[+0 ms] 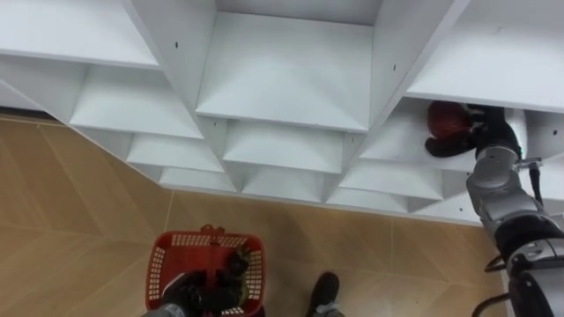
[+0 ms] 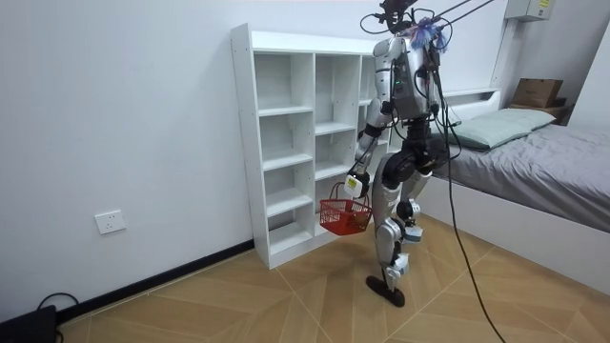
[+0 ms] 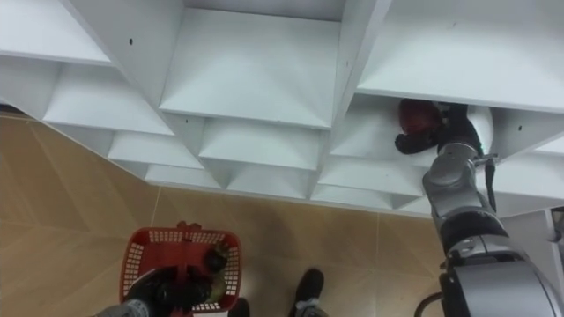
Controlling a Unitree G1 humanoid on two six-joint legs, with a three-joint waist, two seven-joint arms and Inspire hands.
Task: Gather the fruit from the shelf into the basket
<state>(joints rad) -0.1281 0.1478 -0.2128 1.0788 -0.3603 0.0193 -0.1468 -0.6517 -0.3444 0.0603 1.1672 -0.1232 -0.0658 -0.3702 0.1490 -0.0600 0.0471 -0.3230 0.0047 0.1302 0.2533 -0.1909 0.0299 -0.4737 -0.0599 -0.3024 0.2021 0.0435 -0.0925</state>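
A dark red round fruit (image 1: 445, 119) (image 3: 417, 114) lies in a right-hand compartment of the white closet (image 1: 291, 79). My right hand (image 1: 483, 132) (image 3: 448, 132) reaches into that compartment, its dark fingers wide open at the fruit. My left hand (image 1: 187, 292) (image 3: 161, 287) is shut on the handle of a red mesh basket (image 1: 166, 246) (image 3: 141, 245) that hangs low in front of my legs. A dark item (image 1: 236, 262) lies inside the basket. In the room view I stand close against the closet (image 2: 286, 143), with the basket (image 2: 345, 216) at knee height.
The other closet compartments in sight are bare white shelves. Wooden floor (image 1: 79, 202) lies to my left. A bed (image 2: 534, 162) stands at the room view's right, behind me.
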